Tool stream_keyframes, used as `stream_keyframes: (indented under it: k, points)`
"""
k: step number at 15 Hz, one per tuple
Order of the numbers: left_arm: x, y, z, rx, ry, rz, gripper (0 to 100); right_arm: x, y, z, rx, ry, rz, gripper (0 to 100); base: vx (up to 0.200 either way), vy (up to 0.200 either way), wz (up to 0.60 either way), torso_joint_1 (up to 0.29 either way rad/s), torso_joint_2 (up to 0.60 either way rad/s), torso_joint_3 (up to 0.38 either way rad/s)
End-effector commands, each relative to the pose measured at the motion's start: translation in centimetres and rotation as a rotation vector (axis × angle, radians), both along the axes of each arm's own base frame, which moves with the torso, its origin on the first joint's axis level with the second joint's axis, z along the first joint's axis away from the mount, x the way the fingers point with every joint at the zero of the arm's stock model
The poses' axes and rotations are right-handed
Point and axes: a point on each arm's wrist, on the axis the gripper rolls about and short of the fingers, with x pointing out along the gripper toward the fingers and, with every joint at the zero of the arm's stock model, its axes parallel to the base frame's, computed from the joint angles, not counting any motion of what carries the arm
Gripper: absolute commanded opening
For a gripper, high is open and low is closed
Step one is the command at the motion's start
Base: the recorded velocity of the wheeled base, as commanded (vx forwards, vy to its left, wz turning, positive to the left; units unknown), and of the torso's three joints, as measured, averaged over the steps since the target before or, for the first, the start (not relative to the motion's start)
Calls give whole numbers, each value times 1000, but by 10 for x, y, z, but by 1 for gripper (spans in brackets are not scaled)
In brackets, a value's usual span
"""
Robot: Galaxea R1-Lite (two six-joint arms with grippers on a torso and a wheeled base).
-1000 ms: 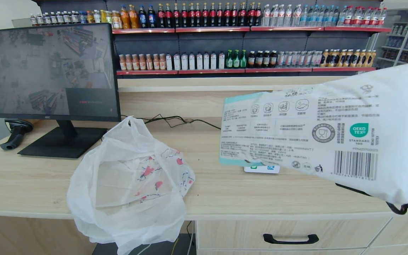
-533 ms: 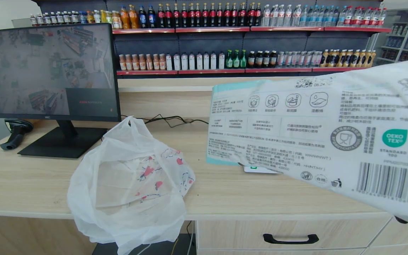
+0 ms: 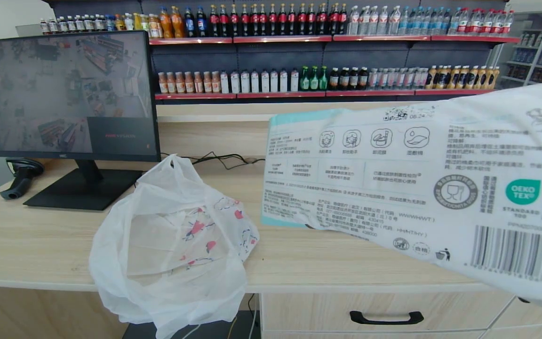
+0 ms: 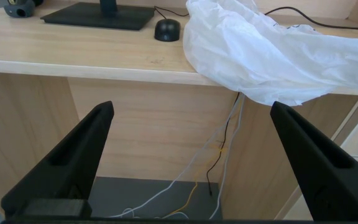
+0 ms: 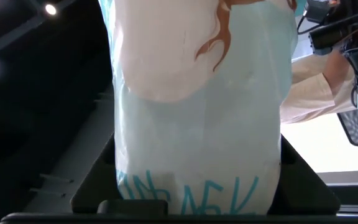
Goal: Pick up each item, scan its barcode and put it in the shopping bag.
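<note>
Right gripper (image 5: 197, 186) is clamped across the tissue pack (image 3: 407, 188), one finger on each side of it. The pack hangs in the air over the right end of the counter (image 3: 40, 235), printed back toward the head camera and barcode (image 3: 511, 252) near its right end.

Handling, my read: light, soft and squashy, with slick film wrap. The long end sticks out well clear of the grip, so it will likely sag and swing. Hold across the narrow width near the middle, firm enough to dent it, and keep the fingers off the barcode.

Left gripper (image 4: 191, 155) has its fingers wide apart with nothing between them, down below the counter edge near the shopping bag (image 3: 172, 254).

Hard to read:
- Head view: the pack covers its own grip point and runs off the right edge.
- Can't find the bag's mouth. It's crumpled, draped over the front edge, and something red-patterned shows through the film.
- The handheld scanner (image 3: 19, 179) sits far left beside the monitor (image 3: 64, 94), partly behind it.
</note>
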Motion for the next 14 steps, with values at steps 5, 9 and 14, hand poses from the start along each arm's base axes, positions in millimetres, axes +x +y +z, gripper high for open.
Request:
stream_keyframes:
  k: [5, 9, 14]
  points:
    - [0, 0, 0, 0, -1, 0, 100, 3, 8, -5, -11, 16, 22, 0, 0, 0, 0, 0, 0, 0]
    - [0, 0, 0, 0, -1, 0, 100, 3, 12, -6, -15, 24, 36, 0, 0, 0, 0, 0, 0, 0]
    - [0, 0, 0, 0, -1, 0, 100, 3, 13, -15, -33, 53, 38, 0, 0, 0, 0, 0, 0, 0]
